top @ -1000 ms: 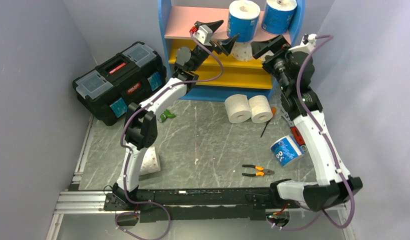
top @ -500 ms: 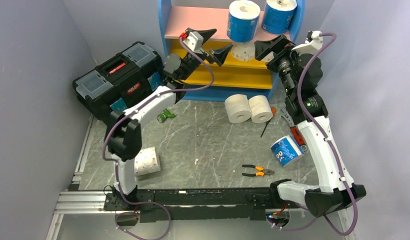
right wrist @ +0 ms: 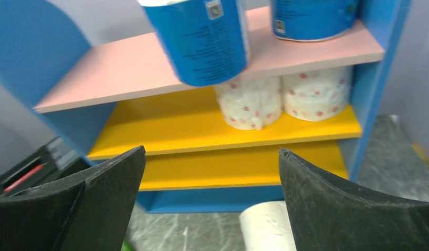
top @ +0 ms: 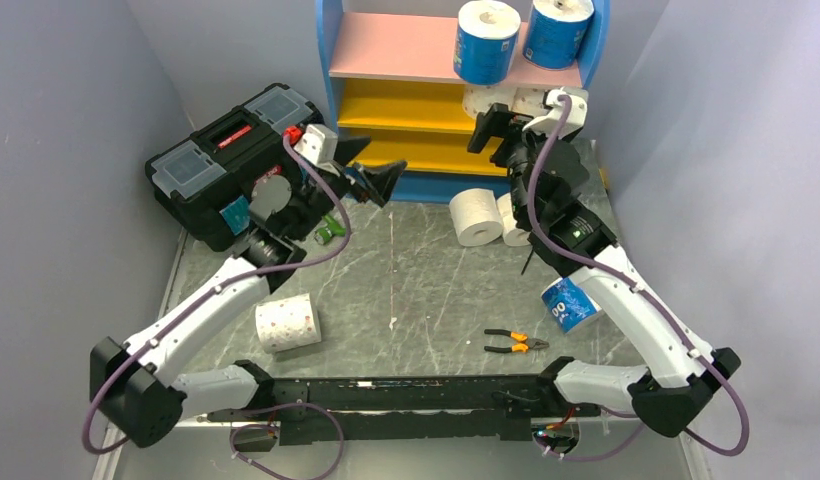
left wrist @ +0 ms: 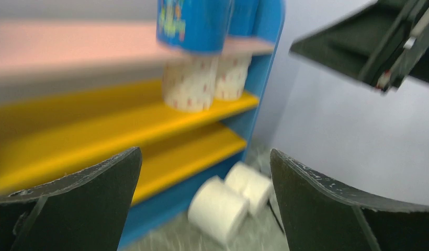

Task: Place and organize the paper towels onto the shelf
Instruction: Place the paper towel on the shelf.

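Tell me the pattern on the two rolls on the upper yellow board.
Those rolls are white with small pink dots; right wrist view shows it best.

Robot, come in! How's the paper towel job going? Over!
Left tool open, right tool open, both empty. Dotted roll, blue roll, two white rolls off the shelf. Pliers loose.

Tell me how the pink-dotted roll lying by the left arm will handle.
The white pink-dotted paper towel roll lies on its side, so a push would probably roll it. Wound soft paper: likely light, may dent when gripped.
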Motion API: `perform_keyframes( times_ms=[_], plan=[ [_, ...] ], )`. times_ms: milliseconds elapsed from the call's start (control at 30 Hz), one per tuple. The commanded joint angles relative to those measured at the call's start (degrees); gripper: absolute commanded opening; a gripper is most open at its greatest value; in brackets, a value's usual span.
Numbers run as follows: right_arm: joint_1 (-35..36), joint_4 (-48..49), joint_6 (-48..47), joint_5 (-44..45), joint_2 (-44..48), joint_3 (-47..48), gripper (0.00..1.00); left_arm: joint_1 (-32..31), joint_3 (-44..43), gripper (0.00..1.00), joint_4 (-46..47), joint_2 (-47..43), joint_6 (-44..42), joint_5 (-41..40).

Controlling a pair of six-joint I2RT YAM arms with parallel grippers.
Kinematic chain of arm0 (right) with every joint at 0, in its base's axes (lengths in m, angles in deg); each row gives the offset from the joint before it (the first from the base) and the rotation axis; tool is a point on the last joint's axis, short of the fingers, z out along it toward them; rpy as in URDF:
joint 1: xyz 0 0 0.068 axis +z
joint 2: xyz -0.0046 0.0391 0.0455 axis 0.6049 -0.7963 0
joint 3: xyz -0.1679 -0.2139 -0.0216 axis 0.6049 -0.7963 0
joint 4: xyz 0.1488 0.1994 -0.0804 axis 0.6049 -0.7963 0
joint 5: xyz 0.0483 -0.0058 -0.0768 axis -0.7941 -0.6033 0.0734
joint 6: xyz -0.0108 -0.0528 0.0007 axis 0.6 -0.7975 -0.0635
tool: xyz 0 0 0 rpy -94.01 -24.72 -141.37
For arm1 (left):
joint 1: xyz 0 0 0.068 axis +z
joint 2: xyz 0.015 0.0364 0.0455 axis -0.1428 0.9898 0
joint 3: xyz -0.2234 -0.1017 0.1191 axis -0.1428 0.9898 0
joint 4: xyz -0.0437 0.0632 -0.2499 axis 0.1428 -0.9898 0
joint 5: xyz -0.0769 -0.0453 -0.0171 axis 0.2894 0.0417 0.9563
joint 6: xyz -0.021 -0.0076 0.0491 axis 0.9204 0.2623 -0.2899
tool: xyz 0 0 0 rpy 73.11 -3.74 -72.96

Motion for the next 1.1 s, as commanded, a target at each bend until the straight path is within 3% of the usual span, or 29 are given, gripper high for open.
perform_keyframes(
  times_ms=[0, 167, 333, 533, 867, 1067],
  plan=[
    [0.46, 4.53, -1.66, 12.4, -0.48, -1.98, 1.0, -0.69, 6.17, 0.99, -19.37, -5.83, 4.37, -6.17],
    [0.38, 13.38, -1.74, 5.64, 1.92, -9.32, 1.0, -1.02, 17.66, 0.99, -18.44, -15.3, 5.91, -6.05],
    [1.09, 16.55, -6.89, 13.65, -3.33, -6.27, 1.0, -1.38, 23.99, 0.99, -20.39, -21.32, 6.49, -3.41],
    [2.22, 30.61, -16.89, 15.56, -7.08, -8.08, 1.0, -1.63, 31.53, 0.99, -19.87, -28.02, 10.85, -5.24],
    [2.78, 33.13, -19.98, 15.68, -16.62, 0.54, 1.0, -1.72, 39.77, 0.99, -25.47, -40.31, 17.14, -6.42],
    [2.76, 41.34, -27.04, 18.96, -22.76, 4.44, 1.0, -1.71, 41.81, 0.99, -29.43, -43.45, 17.52, -7.72]
  ],
)
